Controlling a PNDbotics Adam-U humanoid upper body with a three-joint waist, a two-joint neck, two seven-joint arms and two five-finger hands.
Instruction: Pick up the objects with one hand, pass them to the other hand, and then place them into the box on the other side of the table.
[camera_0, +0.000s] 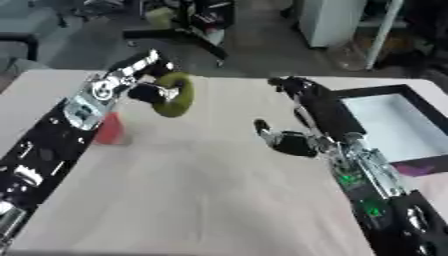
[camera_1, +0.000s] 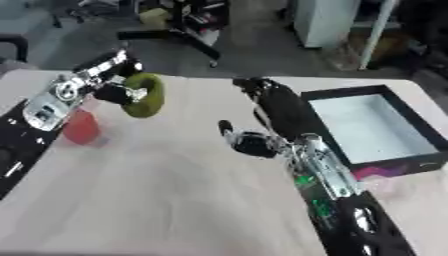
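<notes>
The olive-green curved object (camera_0: 178, 95) sat clasped in our left hand (camera_0: 149, 91), raised above the table (camera_0: 192, 190). Our right hand (camera_0: 302, 115) stretched out with straight fingers, the black box (camera_1: 372, 127) just beside it.

A red object (camera_0: 110, 129) at the frame's left is partly hidden behind the left arm; its shape is blurred.

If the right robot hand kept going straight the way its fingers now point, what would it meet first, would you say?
Probably nothing nearby. The right robot hand points toward the far table edge; the box lies off to its right, and the green object, held by the left robot hand, lies off to its left. Depth is uncertain.
</notes>
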